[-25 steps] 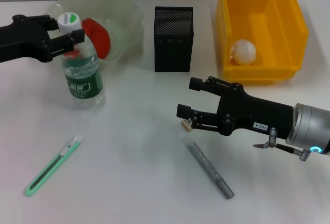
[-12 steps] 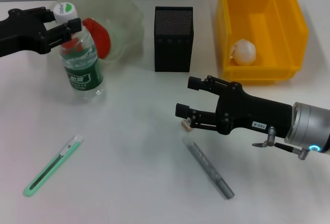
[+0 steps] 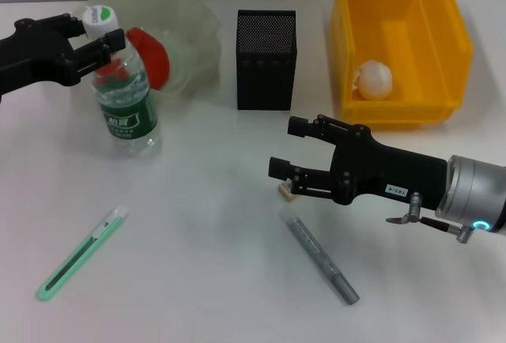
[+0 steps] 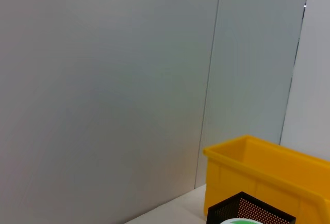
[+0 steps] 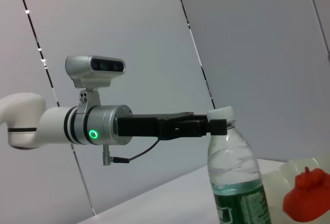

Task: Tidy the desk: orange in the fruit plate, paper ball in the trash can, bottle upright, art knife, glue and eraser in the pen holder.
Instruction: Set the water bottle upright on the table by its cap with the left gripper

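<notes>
The trash can (image 3: 403,39) stands beyond the right gripper (image 3: 286,153), toward the back of the desk, with the paper ball (image 3: 372,79) lying inside it near its front wall. The fruit plate (image 3: 178,31) sits just behind the left gripper (image 3: 107,35) and holds the orange (image 3: 152,54), which shows partly behind the bottle (image 3: 122,90). The pen holder (image 3: 266,58) stands upright between the plate and the trash can, directly beyond the right gripper's fingertips.

The bottle stands upright, slightly tilted, in front of the plate, with its white cap between the left gripper's fingers. The fingers sit around the neck and cap, but whether they press on it cannot be told; the right wrist view shows that gripper (image 5: 206,127) reaching level to the cap from the side.

The right gripper hovers low over the desk with its two fingers spread apart, gripping nothing. The glue (image 3: 319,256) lies flat just below it, angled away toward the near edge. The art knife (image 3: 81,254) lies flat well to its left, nearer the front edge and below the bottle. The eraser (image 3: 283,192) rests on the desk right beside the lower fingertip.
</notes>
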You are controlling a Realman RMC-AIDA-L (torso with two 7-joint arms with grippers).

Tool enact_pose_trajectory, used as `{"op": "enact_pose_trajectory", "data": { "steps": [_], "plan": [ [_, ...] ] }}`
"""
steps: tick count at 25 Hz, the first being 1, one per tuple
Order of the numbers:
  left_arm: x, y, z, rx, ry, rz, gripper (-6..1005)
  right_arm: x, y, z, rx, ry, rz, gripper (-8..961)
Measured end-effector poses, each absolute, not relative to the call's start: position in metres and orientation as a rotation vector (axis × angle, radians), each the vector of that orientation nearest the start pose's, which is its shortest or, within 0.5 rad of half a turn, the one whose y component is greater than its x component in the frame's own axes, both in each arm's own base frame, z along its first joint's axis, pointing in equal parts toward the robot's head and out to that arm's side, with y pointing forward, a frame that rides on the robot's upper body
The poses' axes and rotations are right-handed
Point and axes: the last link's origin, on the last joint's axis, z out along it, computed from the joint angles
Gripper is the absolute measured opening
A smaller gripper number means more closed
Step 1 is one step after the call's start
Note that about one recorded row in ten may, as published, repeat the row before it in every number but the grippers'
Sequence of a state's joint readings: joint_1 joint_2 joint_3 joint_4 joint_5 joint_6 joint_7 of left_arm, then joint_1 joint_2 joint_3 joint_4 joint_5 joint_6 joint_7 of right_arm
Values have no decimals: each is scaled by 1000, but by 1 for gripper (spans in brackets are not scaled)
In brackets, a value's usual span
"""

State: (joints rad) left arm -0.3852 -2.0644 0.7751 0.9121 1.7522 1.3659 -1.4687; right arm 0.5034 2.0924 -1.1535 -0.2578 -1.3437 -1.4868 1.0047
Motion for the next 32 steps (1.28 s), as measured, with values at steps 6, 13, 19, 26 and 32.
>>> {"op": "enact_pose_trajectory", "data": {
  "steps": [6,13,19,26,32],
  "plan": [
    [-277,348,61,-2363,-582,-699,479,245,292,-70,-2634,590,1083,828],
    [-279,348,58,-2359,-597,-695,485,243,293,-71,-2640,589,1084,828],
    [-281,349,58,-2353,-600,-689,490,244,294,-72,-2638,592,1075,828],
    [-281,348,58,-2355,-602,-691,496,243,296,-72,-2639,588,1073,828],
    [-280,348,58,-2360,-598,-695,520,242,297,-72,-2642,584,1072,828]
  ]
}}
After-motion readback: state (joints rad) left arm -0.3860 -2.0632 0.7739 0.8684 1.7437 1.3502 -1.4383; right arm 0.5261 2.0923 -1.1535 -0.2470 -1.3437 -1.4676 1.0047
